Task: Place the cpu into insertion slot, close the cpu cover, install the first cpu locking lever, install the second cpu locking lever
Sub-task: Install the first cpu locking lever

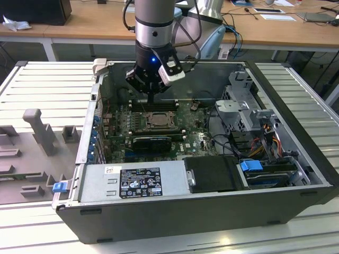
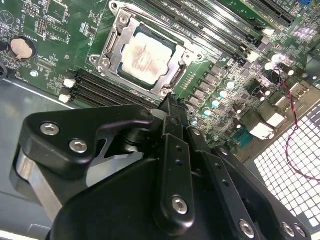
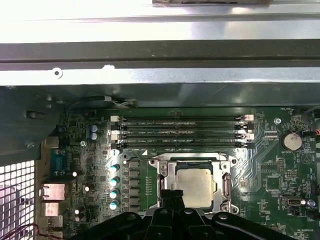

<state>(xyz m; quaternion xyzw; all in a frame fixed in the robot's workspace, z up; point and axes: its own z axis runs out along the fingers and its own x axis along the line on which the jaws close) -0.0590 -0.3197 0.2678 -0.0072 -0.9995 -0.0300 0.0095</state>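
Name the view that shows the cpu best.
The second wrist view: the small square silvery-beige cpu sits whole and large. In the first wrist view the gripper hides a corner; the exterior view shows it small.

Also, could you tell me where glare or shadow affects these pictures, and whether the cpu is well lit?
First wrist view: the case wall glares and the band above it is blown out white, but the cpu is evenly lit. Second wrist view: the vent grille burns white; the gripper is dark; the cpu is well lit. Exterior view: even light, dimmer inside the case.
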